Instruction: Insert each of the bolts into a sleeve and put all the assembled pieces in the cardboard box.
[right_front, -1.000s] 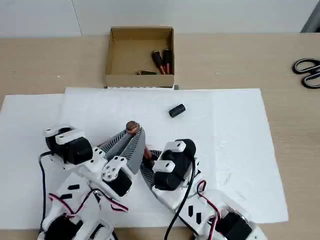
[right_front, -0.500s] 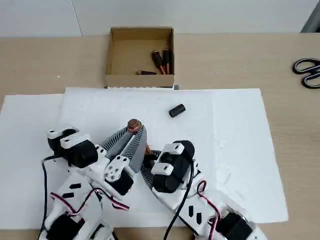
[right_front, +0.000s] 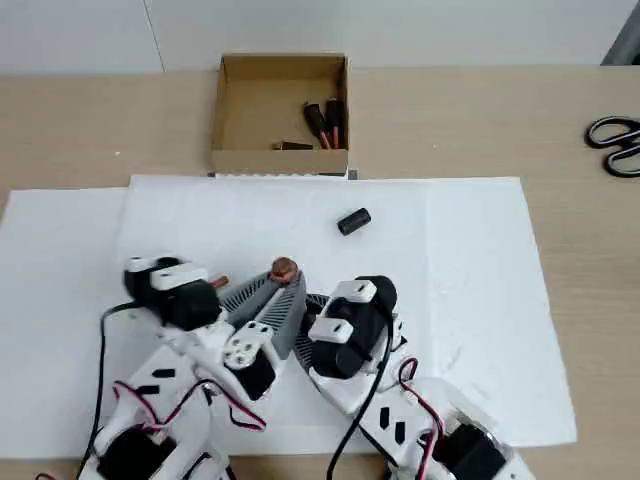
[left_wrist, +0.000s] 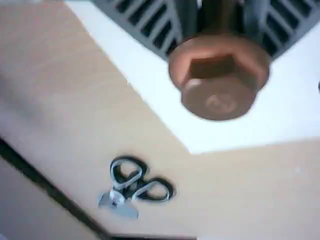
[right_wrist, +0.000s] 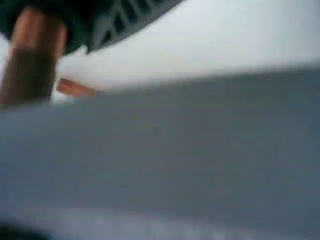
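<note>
High view first: the left gripper (right_front: 280, 282) is clamped on a copper bolt (right_front: 284, 267), head poking up at the tips, over the white sheet (right_front: 470, 260) near its middle. The loose black sleeve (right_front: 353, 221) lies on the sheet at about 2 o'clock from that bolt head, near but not touching, with its long axis roughly on the 8-to-2 line. It's also at about 12 o'clock from the right arm (right_front: 350, 320), so I'd say both arms are about equally close. The right gripper (right_front: 312, 302) is tucked in beside the left one and I can't tell if it's clamped or loose. The cardboard box (right_front: 232, 110) sits at 12 o'clock with assembled pieces (right_front: 325, 120) already in its 3 o'clock half. What looks like another bolt (right_front: 218, 282) peeks out at 9 o'clock from the held one. Left wrist view: the hex bolt head (left_wrist: 218, 75) is gripped between the ribbed jaws, with scissors (left_wrist: 135, 185) far off on the table. Right wrist view is a blur: a copper-brown shank (right_wrist: 32, 55) up close and a small copper piece (right_wrist: 75, 88) on the sheet. No readable writing anywhere.
</note>
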